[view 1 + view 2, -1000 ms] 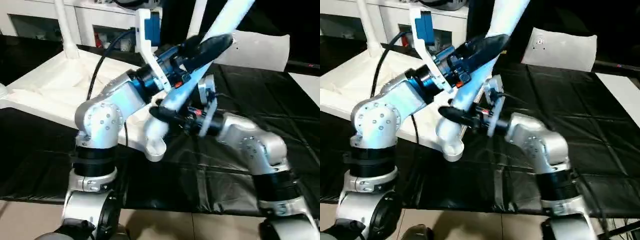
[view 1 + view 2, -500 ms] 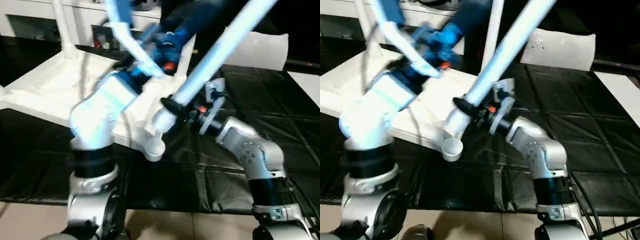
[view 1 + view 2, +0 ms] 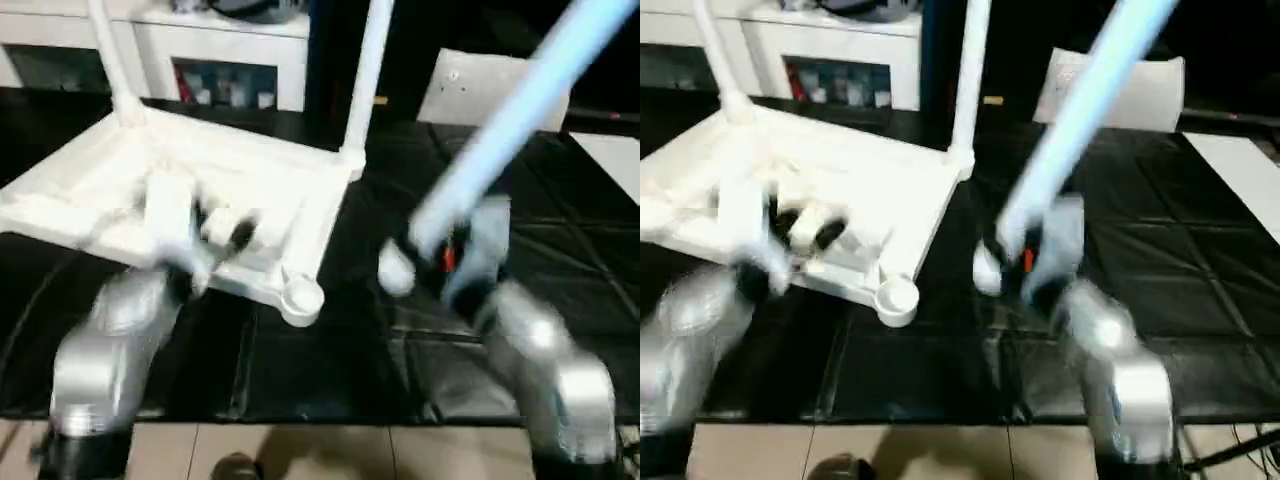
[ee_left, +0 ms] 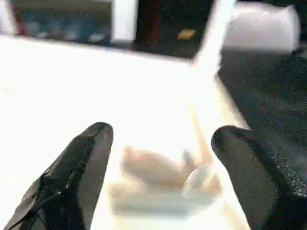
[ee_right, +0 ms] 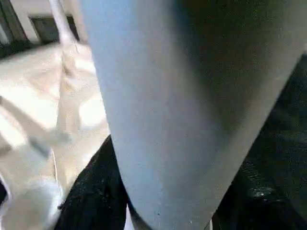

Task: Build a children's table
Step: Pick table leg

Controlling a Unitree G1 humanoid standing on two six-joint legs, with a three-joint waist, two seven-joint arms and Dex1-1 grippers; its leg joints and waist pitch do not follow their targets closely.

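Note:
The children's table top (image 3: 90, 170) lies upside down on the black mat, ribs up. Two white legs (image 3: 365, 80) stand in its far sockets, and its near corner socket (image 3: 302, 297) is bare. My left gripper (image 3: 225, 230) hovers over the near part of the top; in the left wrist view its fingers (image 4: 76, 167) are spread open with nothing between them. To the right of that socket, my right gripper (image 3: 440, 255) is shut on the thick end of a third leg (image 3: 520, 110), which slants up to the right. The right wrist view has this leg (image 5: 163, 96) close up between the black fingers.
A white cabinet (image 3: 230, 40) stands behind the table. A flat white panel (image 3: 480, 85) leans at the back right. The black mat (image 3: 330, 360) covers the work surface, with a strip of pale floor (image 3: 300, 455) along the near edge.
My left gripper has let go of the slanted leg, opened and drawn back left over the table top. The right arm has carried the leg rightwards, away from the near socket. The camera has shifted too.

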